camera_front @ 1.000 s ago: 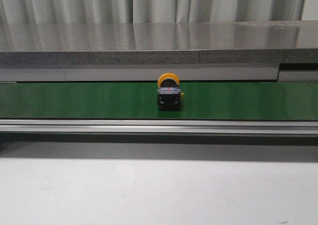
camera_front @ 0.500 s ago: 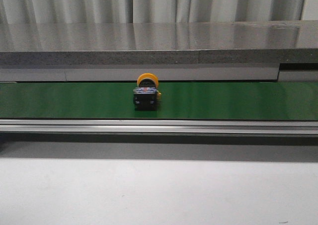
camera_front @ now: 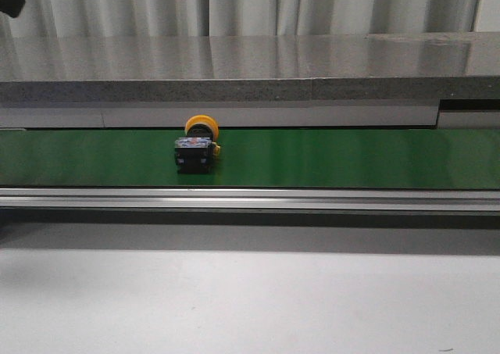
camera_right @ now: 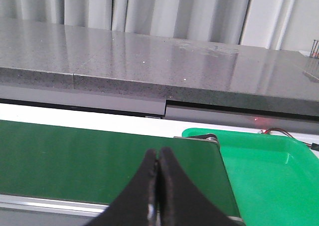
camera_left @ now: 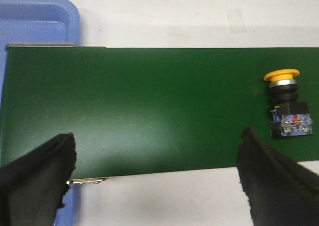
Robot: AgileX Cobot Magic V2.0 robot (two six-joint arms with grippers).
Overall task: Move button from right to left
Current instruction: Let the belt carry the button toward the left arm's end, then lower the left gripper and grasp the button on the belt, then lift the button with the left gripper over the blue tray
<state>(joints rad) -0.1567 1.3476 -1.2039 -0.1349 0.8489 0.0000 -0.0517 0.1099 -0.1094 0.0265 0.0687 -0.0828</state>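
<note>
The button lies on its side on my green belt, left of the belt's middle in the front view, its yellow cap turned toward the far edge and its black body toward me. Nothing touches it. From my left wrist I see it again, near one side of the belt, cap close to the belt's edge, a blue and red label on the end of the body. My left pincer hangs above the belt with its two black fingers spread wide apart and holding nothing; both fingers are still well up and to the left of the button. A blue tray lies at the belt's end past one finger. My right pincer is pressed closed, fingertips together with nothing between them, over the other end of the belt. A green tray sits just past that end. Behind the belt runs a grey stone counter, with pale curtains behind it.
</note>
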